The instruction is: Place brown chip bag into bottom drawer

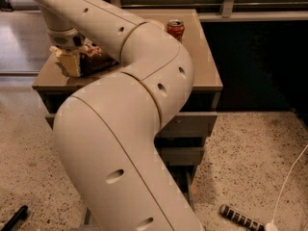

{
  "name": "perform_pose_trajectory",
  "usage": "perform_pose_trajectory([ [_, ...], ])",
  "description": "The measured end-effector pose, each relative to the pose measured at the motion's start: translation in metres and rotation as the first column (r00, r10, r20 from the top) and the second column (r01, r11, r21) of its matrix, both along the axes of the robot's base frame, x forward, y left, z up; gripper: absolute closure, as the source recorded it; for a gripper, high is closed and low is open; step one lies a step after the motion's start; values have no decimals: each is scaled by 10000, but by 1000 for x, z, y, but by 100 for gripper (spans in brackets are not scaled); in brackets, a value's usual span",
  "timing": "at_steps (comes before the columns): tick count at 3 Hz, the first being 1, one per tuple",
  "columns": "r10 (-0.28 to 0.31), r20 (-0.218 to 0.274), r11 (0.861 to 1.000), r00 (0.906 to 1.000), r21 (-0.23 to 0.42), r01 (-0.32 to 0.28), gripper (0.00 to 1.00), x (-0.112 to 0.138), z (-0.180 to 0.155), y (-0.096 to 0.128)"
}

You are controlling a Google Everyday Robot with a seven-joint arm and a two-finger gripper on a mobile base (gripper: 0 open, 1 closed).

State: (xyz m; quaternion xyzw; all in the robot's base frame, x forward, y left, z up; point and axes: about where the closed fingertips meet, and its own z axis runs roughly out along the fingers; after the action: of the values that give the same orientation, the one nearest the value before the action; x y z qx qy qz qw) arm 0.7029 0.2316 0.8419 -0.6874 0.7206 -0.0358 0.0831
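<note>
Gripper (72, 61) at brown chip bag (98, 60), cabinet's (202, 66) top left corner; clamped or not, can't tell. Risk: slick bag slips on lift, or misses bottom drawer (188, 186), low at cabinet's front, mostly behind arm (144, 129).

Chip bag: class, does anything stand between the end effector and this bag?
Nothing visible does. The end effector is right at one end of the chip bag on the cabinet top; the soda can stands apart, near the back edge.

Office-like: terrazzo floor (250, 143), drawer cabinet (202, 57); gripper (72, 67) over cabinet top.
</note>
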Motion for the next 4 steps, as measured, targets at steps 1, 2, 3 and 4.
perform_pose_trajectory([
  [1,0,0,10000,10000,0,0,96,0,0,0],
  [2,0,0,10000,10000,0,0,100,0,0,0],
  [3,0,1,10000,10000,1,0,100,0,0,0],
  [4,-70,-89,9997,9999,240,72,100,4,2,-5],
])
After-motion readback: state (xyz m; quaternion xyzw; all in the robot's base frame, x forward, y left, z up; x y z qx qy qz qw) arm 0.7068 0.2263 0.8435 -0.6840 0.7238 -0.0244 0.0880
